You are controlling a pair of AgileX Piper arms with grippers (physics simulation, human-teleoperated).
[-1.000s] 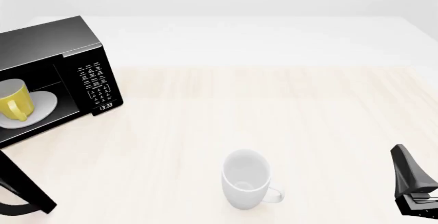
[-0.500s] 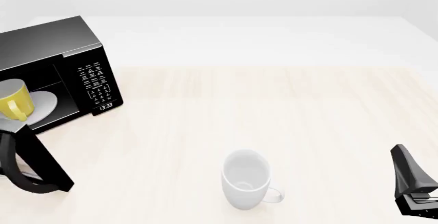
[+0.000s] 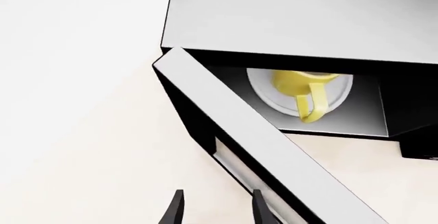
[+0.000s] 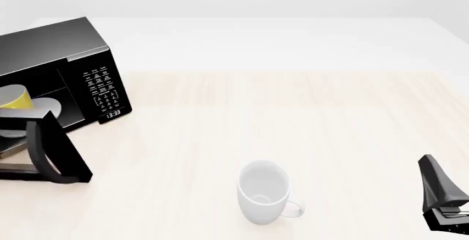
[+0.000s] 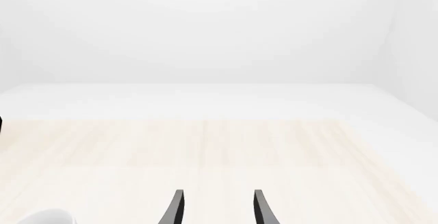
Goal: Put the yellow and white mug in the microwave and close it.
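The yellow and white mug [image 4: 13, 99] stands on the white turntable plate [image 4: 48, 107] inside the black microwave [image 4: 51, 45] at the table's far left; the left wrist view shows the mug [image 3: 298, 82] with its handle facing the opening. The microwave door [image 4: 56, 148] stands about half open, hiding part of the mug. My left gripper [image 3: 215, 211] is open just outside the door [image 3: 274, 149], one finger close to its outer face. It cannot be made out in the front view. My right gripper [image 4: 444, 204] hangs open and empty at the near right.
An all-white mug [image 4: 263, 193] stands upright on the wooden table near the front middle, its handle toward the right; its rim [image 5: 45, 218] shows at the edge of the right wrist view. The microwave's button panel [image 4: 103, 90] faces the table's middle.
The microwave door has swung from wide open toward the opening and now covers part of the mug. The right arm and the white mug have not moved.
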